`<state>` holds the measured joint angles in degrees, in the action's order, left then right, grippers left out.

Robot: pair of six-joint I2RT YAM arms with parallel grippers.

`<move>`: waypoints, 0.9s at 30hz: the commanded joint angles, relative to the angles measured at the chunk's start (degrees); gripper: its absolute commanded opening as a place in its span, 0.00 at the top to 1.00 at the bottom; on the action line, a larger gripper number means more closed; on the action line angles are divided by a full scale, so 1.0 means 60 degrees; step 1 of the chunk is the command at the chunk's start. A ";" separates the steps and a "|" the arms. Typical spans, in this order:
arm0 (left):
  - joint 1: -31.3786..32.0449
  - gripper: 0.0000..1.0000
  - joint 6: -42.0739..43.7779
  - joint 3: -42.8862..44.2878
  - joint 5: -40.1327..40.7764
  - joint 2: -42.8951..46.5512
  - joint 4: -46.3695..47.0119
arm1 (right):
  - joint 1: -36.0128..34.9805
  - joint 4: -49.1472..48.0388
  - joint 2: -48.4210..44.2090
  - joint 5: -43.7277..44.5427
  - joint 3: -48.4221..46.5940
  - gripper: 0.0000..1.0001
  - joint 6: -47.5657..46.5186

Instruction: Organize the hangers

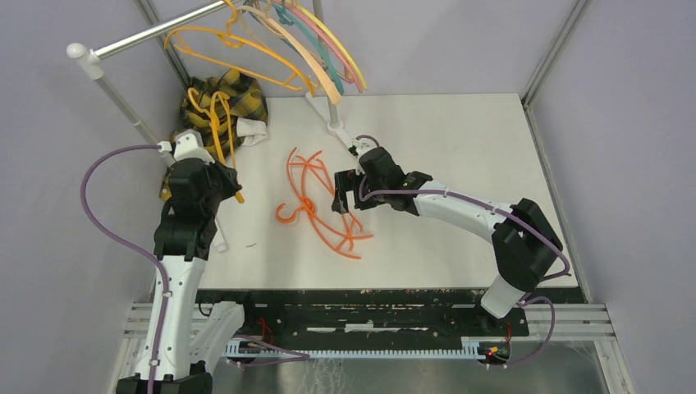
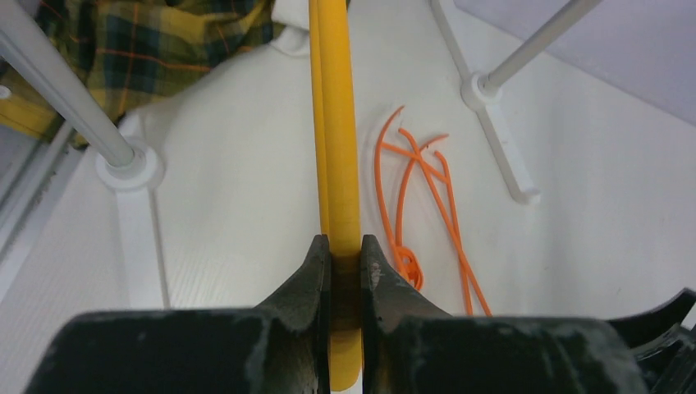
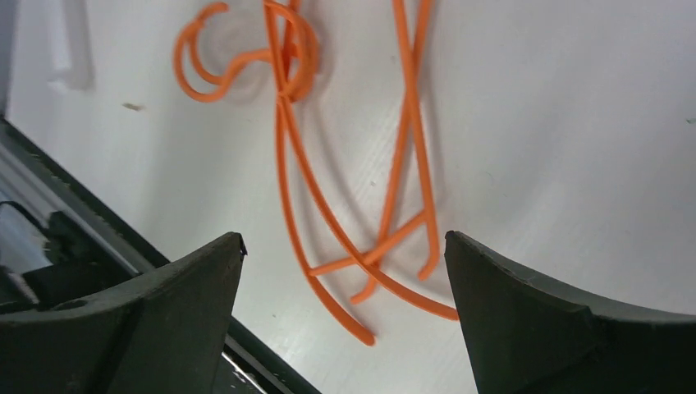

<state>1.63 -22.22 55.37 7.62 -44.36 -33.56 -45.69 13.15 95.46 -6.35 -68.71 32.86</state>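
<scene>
**Step in hand.** In our judgement, loose hangers are being moved up to the white-and-silver clothes rack (image 1: 156, 33). The left gripper (image 2: 345, 246) is clamped tight on a thin yellow plastic hanger (image 2: 336, 123). That hanger stands up out of the jaws beside the rack's left pole, next to the yellow-black plaid cloth (image 1: 234, 94). The right gripper (image 3: 344, 238) hangs with jaws spread wide and nothing between them. It is directly above the tangled orange plastic hangers (image 1: 316, 205), which lie flat on the white table (image 1: 460, 164) in front of the rack's right foot.

**Next move.** As we assess it, the right gripper must come down on a single orange arm, clear of the crossings. Otherwise several hangers may lift together. The left arm must bring the yellow hanger's hook up over the rack's bar.

**Containers.** We find none. The rack alone serves as holder. Its bar carries the hung hangers (image 1: 332, 61) in orange, peach, teal, pink and yellow, most of them crowded toward its right end.
</scene>
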 commanded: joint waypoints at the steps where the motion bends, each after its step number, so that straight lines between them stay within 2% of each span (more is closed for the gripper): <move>1: 0.0022 0.97 0.0809 0.1282 0.0767 -0.0466 0.0623 | -0.0024 0.1069 0.0126 0.1022 0.0136 0.00 -0.1009; 8: 0.0051 0.97 0.1297 0.3041 0.0839 -0.1273 0.0573 | -0.0017 0.1127 0.0521 0.0992 0.0143 0.00 -0.1123; 16: 0.0090 0.97 0.1236 0.4162 0.0944 -0.1901 0.0822 | -0.0018 0.1096 0.0899 0.0768 -0.0120 0.00 -0.1226; 21: 0.0139 0.97 0.1220 0.4270 0.0923 -0.2018 0.0905 | -0.0020 0.1032 0.1049 0.0694 -0.0144 0.00 -0.1237; 27: 0.0143 0.97 0.1246 0.3291 0.1069 -0.1786 0.1066 | -0.0026 0.0903 0.1141 0.0616 -0.0107 0.00 -0.1175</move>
<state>2.35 -18.35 77.49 12.21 -56.66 -32.21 -45.69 20.40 102.02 -2.35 -67.59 26.44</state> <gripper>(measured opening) 0.140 0.999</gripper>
